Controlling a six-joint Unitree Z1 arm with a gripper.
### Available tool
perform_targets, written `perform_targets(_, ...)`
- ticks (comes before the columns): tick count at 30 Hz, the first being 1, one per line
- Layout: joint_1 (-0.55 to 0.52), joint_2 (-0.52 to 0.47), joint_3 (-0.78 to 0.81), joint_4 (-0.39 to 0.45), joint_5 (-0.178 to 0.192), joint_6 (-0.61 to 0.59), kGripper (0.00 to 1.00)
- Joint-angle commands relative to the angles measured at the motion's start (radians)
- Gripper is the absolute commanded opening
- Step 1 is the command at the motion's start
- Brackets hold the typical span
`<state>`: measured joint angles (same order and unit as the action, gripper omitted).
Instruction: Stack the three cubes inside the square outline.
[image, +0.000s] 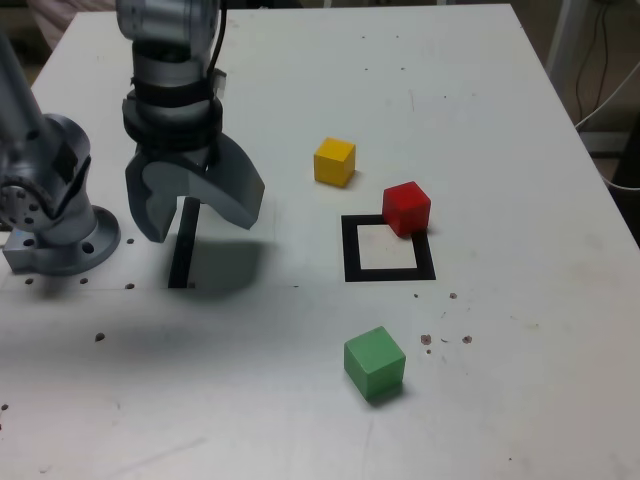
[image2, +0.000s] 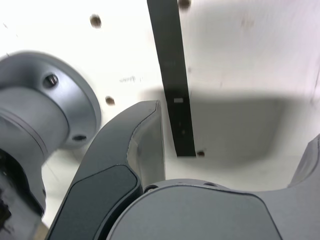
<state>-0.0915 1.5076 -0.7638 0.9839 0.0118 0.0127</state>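
In the exterior view the yellow cube (image: 334, 161) sits on the white table, beyond the square outline (image: 387, 248). The red cube (image: 406, 208) rests on the outline's far right corner, partly over the black frame. The green cube (image: 375, 363) lies nearer the front edge, apart from the outline. My gripper (image: 195, 220) hangs open and empty above the table at the exterior view's left, well away from all three cubes. In the wrist view the gripper (image2: 235, 130) shows wide jaws with nothing between them; no cube shows there.
A narrow black strip (image: 182, 250) lies on the table under the gripper, also seen as the strip (image2: 175, 85) in the wrist view. The arm's grey base (image: 60, 230) stands at the exterior view's left. Small screw holes (image: 447, 340) dot the tabletop.
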Motion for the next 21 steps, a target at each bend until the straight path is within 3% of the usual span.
perform_targets(1,-0.001,-0.006,0.000,0.004,0.015,0.000,1.00)
perform_targets(9,0.000,-0.007,-0.008,0.010,0.028,-0.001,1.00)
perform_targets(17,0.005,0.006,-0.109,0.075,-0.038,-0.002,0.99)
perform_targets(21,0.013,0.027,-0.209,0.130,-0.043,-0.001,0.99)
